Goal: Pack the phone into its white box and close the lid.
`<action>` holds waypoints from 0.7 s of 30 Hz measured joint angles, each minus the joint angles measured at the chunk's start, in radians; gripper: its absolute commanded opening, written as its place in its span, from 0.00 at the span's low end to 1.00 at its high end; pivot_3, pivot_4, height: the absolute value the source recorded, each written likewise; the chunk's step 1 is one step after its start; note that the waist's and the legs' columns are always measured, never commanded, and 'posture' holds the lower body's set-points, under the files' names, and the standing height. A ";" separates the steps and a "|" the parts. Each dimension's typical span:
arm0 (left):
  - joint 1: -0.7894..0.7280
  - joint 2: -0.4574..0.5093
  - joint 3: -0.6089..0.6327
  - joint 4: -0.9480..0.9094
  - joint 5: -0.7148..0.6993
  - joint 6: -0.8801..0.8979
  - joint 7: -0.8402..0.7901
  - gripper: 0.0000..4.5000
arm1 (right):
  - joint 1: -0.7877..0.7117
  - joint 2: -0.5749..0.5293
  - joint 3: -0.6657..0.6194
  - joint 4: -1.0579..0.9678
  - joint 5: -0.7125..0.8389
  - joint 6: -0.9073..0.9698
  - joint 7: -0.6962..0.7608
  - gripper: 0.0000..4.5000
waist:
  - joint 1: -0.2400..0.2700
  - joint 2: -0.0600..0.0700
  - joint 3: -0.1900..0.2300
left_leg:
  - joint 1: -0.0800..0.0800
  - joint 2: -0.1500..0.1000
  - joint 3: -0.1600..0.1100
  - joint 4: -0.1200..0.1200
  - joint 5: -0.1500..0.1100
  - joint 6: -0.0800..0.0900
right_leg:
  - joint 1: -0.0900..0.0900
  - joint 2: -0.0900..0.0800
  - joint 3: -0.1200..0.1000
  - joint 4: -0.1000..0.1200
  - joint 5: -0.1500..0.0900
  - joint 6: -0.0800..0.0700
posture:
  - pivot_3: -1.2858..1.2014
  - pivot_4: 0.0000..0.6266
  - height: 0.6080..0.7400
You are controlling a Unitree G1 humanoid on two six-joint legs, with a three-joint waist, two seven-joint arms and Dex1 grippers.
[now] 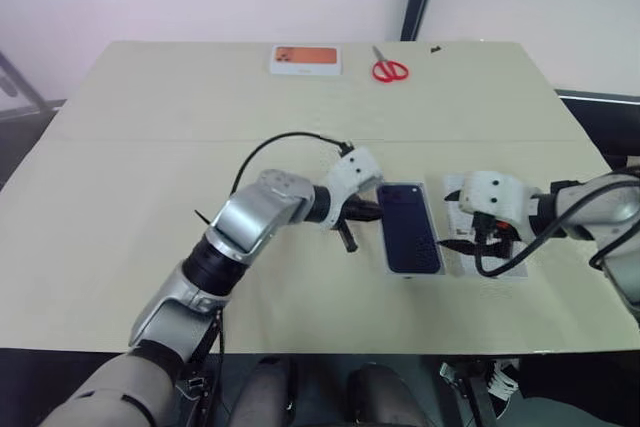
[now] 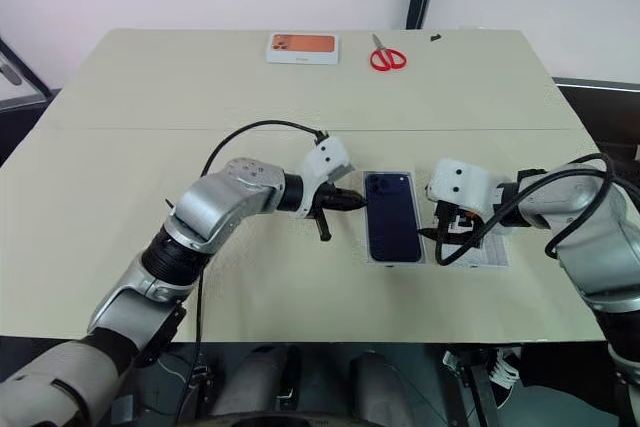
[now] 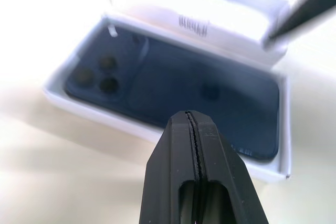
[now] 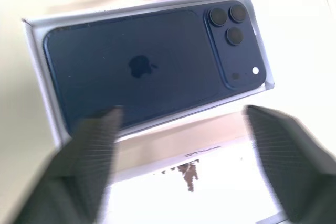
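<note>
The phone (image 4: 142,66), lying back-up in the white box (image 4: 39,61), bears an apple-shaped logo at mid-back, while small print on the lid's (image 3: 226,11) side wall is too blurred to read.

The right end effector (image 2: 447,230) covers most of the lid (image 2: 487,247) near the counter's right edge. Its fingers (image 4: 86,156) blur in the right wrist view. Print on the lid's side wall is too small to read.
</note>
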State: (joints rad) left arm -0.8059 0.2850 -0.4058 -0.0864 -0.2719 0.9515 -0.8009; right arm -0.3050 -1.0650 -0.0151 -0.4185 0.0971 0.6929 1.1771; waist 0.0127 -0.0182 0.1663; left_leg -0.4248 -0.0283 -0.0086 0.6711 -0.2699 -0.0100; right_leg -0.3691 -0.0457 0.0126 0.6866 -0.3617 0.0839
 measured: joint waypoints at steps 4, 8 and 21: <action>-0.002 0.011 0.024 0.040 0.004 -0.050 0.006 0.00 | -0.014 0.029 -0.001 0.031 0.019 0.116 -0.072 1.00 | -0.001 0.000 0.000 | 0.000 0.000 0.000 0.002 0.000 0.000 | 0.000 0.000 0.000 0.001 0.000 0.000 | 0.52 0.24 1.00; -0.029 -0.002 0.068 0.094 0.038 -0.204 0.047 0.00 | -0.080 0.092 -0.001 0.070 0.051 0.324 -0.173 1.00 | -0.001 0.000 0.000 | -0.002 0.000 0.000 0.004 -0.001 0.001 | -0.001 0.000 0.000 0.002 0.000 0.000 | 0.52 0.24 1.00; 0.151 0.218 0.192 0.069 -0.047 -0.503 -0.275 0.00 | -0.247 0.193 -0.013 0.100 0.183 0.894 -0.395 1.00 | -0.002 0.001 -0.001 | -0.003 0.000 0.000 0.004 -0.001 0.001 | -0.003 0.000 0.000 0.003 0.000 0.000 | 0.52 0.24 1.00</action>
State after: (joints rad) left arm -0.6548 0.5025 -0.2142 -0.0171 -0.3194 0.4486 -1.0760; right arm -0.5523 -0.8716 -0.0285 -0.3180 0.2798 1.5864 0.7821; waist 0.0108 -0.0168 0.1657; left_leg -0.4274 -0.0280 -0.0085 0.6748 -0.2708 -0.0087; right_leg -0.3722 -0.0460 0.0129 0.6896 -0.3617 0.0838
